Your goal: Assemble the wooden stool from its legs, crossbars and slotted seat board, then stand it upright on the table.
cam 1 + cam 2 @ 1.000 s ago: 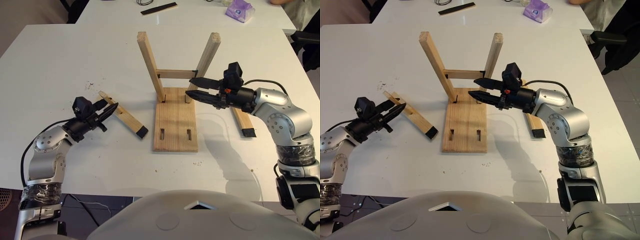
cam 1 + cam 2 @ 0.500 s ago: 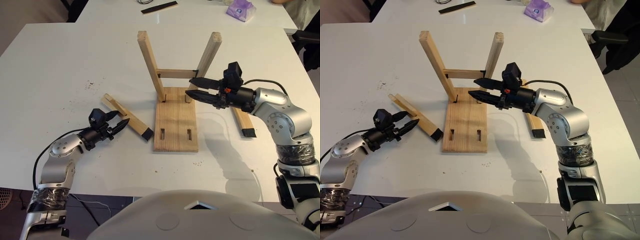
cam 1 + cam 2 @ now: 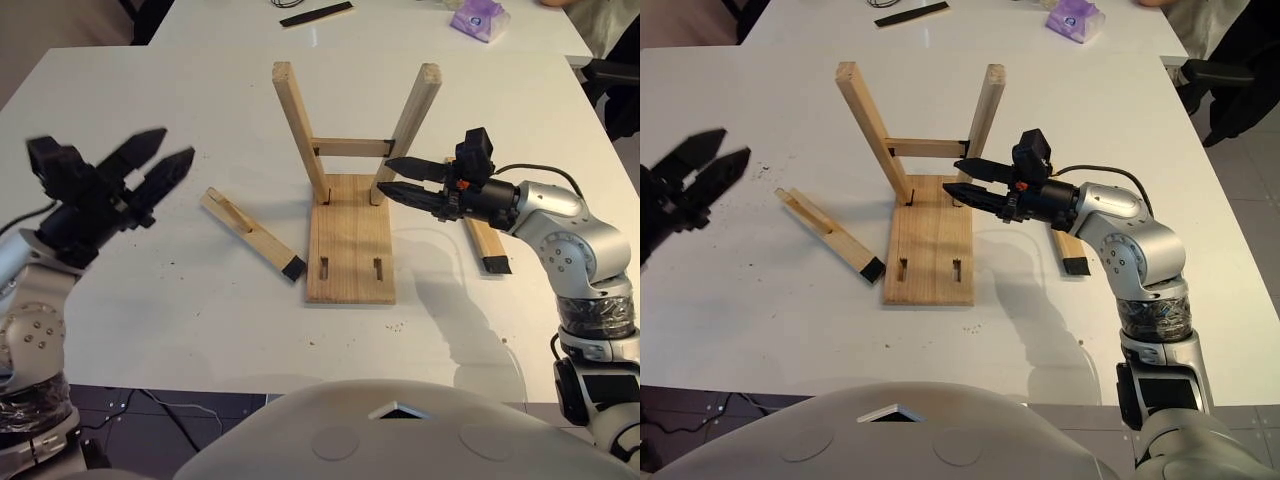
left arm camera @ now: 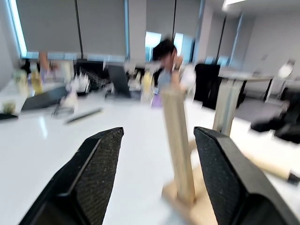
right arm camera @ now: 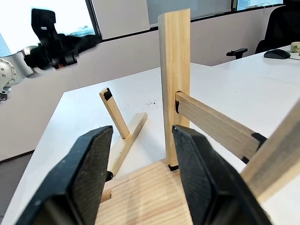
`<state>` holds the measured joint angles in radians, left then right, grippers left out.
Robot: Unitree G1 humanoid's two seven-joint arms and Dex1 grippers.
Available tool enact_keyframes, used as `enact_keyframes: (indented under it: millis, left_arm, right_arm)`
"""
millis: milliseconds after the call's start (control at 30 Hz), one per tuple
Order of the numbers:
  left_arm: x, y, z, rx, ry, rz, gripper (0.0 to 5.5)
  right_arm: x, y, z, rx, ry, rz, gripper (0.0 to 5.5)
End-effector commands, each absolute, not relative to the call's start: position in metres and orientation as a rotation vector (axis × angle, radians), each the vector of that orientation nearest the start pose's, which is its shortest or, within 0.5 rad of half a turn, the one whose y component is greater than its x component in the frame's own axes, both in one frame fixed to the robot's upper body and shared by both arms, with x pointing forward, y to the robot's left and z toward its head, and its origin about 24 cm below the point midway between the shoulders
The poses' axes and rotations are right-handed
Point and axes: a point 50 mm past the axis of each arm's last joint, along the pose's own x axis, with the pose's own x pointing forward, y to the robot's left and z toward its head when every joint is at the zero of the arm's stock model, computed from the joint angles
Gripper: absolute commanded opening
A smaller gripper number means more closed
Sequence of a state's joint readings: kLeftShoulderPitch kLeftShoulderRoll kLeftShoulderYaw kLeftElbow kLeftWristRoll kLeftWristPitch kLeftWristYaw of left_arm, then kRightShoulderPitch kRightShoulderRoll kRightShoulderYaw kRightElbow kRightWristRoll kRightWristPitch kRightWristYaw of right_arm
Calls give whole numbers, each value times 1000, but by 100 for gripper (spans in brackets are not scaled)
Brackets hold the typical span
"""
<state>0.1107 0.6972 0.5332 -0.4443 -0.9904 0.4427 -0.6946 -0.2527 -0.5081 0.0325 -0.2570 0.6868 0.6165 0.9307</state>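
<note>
Left eye view: two legs to fit

We see fitted legs (image 3: 300,130) and crossbar (image 3: 350,147) standing in the seat board (image 3: 350,245) mid-table (image 3: 150,300). Right gripper (image 3: 385,175) and left gripper (image 3: 172,146) are spread, empty. Next, we judge, the left one must grasp the loose leg (image 3: 250,233).

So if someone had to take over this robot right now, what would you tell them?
Left gripper: open, empty, raised over the left side of the table.
Right gripper: open, empty, near the foot of the right standing leg.
Done: seat board lies flat; left standing leg and the right one sit in its far slots, joined by a crossbar.
Left to do: one loose leg lies left of the board, a second loose leg right of it beside the right arm; the near slots are empty. Fit both, then stand the stool upright.
</note>
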Motion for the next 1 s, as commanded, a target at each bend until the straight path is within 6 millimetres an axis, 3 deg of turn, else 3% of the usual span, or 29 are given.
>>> enact_keyframes:
  millis: [33,167,233,333,467,533,633,767,833,900,1000]
  left_arm:
    - [214,244,199,-115,-208,-597,279]
    - [217,234,200,-81,-203,-566,279]
    - [222,230,190,-72,-159,-541,279]
    - [228,222,155,-33,-20,-509,279]
    - [222,223,90,-2,188,-452,279]
    - [218,219,79,4,210,-453,279]
    - [225,221,114,-44,60,-443,279]
    - [227,226,199,-113,-249,-481,279]
    - [219,221,229,-134,-337,-561,279]
    - [213,211,236,-114,-329,-631,279]
    - [202,189,222,-115,-240,-735,279]
  right_arm:
    - [255,-146,137,169,118,1231,233]
    - [255,-143,139,167,117,1250,233]
    - [255,-143,139,169,120,1251,233]
    - [254,-140,137,169,129,1257,233]
    - [252,-137,133,172,150,1269,233]
    - [253,-136,132,174,158,1271,233]
    - [254,-137,137,181,149,1276,233]
    - [253,-139,139,189,145,1272,233]
    - [252,-140,138,194,144,1265,233]
    - [252,-140,137,199,143,1259,233]
    - [252,-140,136,202,146,1251,233]
